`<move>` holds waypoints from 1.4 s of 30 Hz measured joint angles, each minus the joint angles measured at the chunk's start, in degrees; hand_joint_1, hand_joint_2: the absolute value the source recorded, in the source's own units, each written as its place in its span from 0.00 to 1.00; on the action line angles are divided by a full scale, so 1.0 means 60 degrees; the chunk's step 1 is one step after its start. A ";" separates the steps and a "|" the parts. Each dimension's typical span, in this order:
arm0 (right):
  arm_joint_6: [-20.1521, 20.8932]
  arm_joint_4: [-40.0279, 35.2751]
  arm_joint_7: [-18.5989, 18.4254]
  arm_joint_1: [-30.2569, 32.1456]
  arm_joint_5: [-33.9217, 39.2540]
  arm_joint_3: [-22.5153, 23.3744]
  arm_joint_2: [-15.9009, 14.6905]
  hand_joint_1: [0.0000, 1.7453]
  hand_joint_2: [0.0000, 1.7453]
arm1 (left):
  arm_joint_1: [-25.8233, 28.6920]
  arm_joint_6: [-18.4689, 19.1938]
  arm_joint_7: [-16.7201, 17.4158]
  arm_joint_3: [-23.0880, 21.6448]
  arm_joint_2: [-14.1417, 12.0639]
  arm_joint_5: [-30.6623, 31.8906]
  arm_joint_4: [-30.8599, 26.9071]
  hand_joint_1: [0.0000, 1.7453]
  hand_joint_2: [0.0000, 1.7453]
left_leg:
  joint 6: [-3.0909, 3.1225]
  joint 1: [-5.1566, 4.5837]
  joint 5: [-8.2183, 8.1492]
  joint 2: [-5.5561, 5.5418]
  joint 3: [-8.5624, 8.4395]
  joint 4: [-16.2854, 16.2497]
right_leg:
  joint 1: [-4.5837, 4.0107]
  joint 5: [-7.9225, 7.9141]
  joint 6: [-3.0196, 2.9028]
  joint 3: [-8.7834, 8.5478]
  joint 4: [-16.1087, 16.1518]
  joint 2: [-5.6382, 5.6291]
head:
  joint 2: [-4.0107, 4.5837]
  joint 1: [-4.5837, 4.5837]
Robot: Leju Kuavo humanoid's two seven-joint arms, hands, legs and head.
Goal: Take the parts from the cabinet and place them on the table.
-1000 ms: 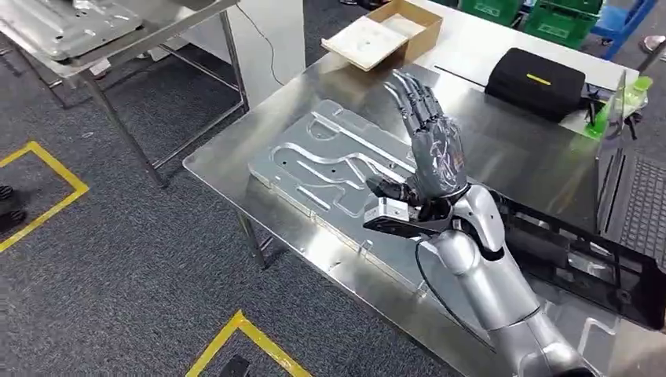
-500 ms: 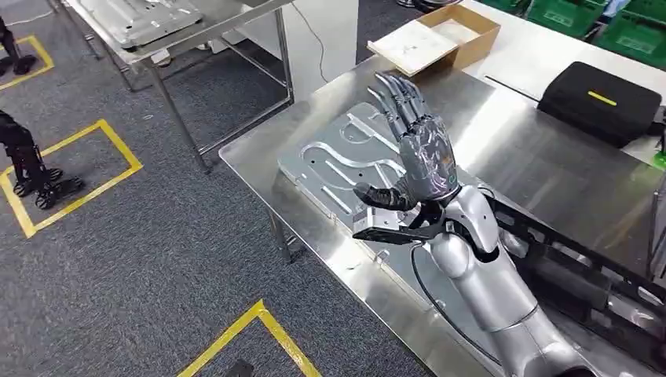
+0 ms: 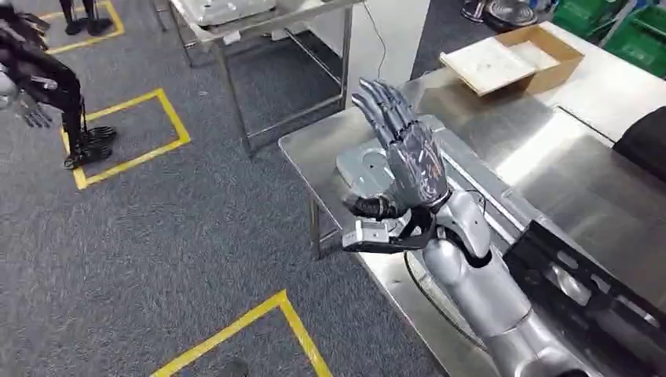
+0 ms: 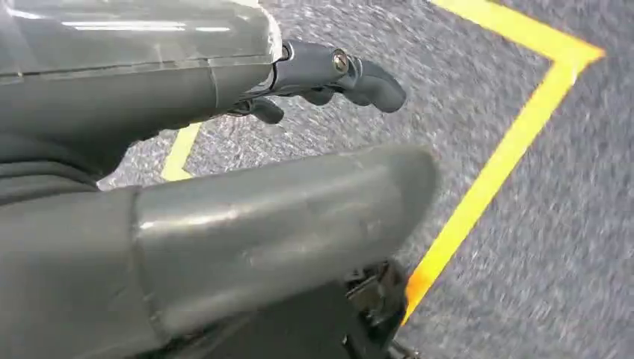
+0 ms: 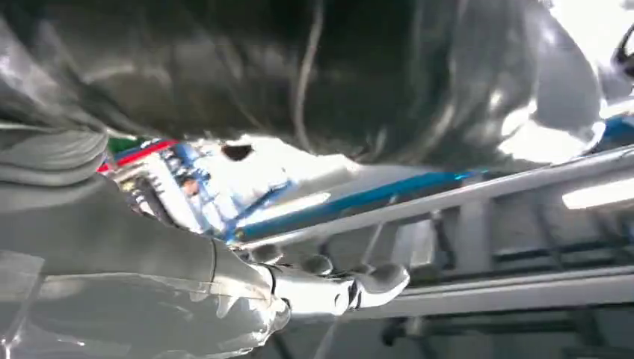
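Observation:
My right hand (image 3: 408,161) is raised above the steel table (image 3: 550,181), its fingers stretched out and apart with nothing in them. Below it a flat grey metal part (image 3: 363,169) lies near the table's corner, largely hidden by the hand. In the right wrist view the right hand (image 5: 149,284) points up toward ceiling beams, again holding nothing. My left hand (image 4: 187,82) hangs over the grey carpet, thumb (image 4: 284,217) out, dark fingers (image 4: 351,71) loosely bent, with nothing held. A second metal part (image 3: 228,9) lies on the metal-framed cabinet (image 3: 275,23) at the back.
An open cardboard box (image 3: 514,59) stands at the table's far end. A black frame (image 3: 581,290) lies on the table by my right arm. Green crates (image 3: 620,23) are at the back right. Another robot (image 3: 39,78) stands at the left beside yellow floor tape (image 3: 133,149).
The camera has turned left, so the table and box have slid to the right of the picture. My right hand stays raised and open over the part.

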State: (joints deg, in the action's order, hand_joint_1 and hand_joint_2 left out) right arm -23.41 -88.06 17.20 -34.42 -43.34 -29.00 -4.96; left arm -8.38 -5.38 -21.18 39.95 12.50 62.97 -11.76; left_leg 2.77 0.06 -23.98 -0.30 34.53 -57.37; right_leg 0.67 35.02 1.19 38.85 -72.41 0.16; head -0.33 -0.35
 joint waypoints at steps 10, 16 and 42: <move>-0.0029 -0.0091 0.0007 0.0114 -0.0084 -0.0153 -0.0015 0.00 0.00 | 0.0038 -0.0113 -0.0022 0.0004 0.0000 0.0007 0.0000 0.00 0.00 | -0.0393 0.0122 -0.0045 -0.1173 0.0229 -0.0267 | 0.0085 -0.1338 -0.0063 -0.0685 0.2002 -0.0671 | 0.0000 0.0000; -0.0040 -0.0164 0.0007 0.0104 -0.0146 -0.0208 0.0000 0.00 0.00 | 0.0016 -0.0146 -0.0069 0.0004 -0.0007 0.0004 0.0000 0.00 0.00 | -0.0617 0.0131 -0.1307 -0.0048 0.1496 -0.2847 | 0.0112 -0.1367 -0.0342 -0.0810 0.2171 0.0126 | 0.0000 0.0051; -0.0055 -0.0175 0.0000 0.0169 -0.0197 -0.0521 0.0059 0.00 0.00 | 0.0097 -0.0328 -0.0073 0.0007 -0.0011 -0.0084 0.0000 0.00 0.00 | -0.0417 0.0082 -0.0022 -0.1236 0.0331 -0.0292 | 0.0209 -0.1342 -0.0194 -0.0821 0.2144 -0.0306 | 0.0000 0.0047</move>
State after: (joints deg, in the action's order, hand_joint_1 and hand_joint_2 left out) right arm -23.74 -89.11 17.20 -33.41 -44.52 -32.13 -4.61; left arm -7.79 -7.34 -21.62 40.00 12.44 62.47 -11.76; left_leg 0.27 0.56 -24.11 -7.72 36.52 -59.12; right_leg 1.92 26.97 0.03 33.93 -59.55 -1.67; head -0.33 -0.07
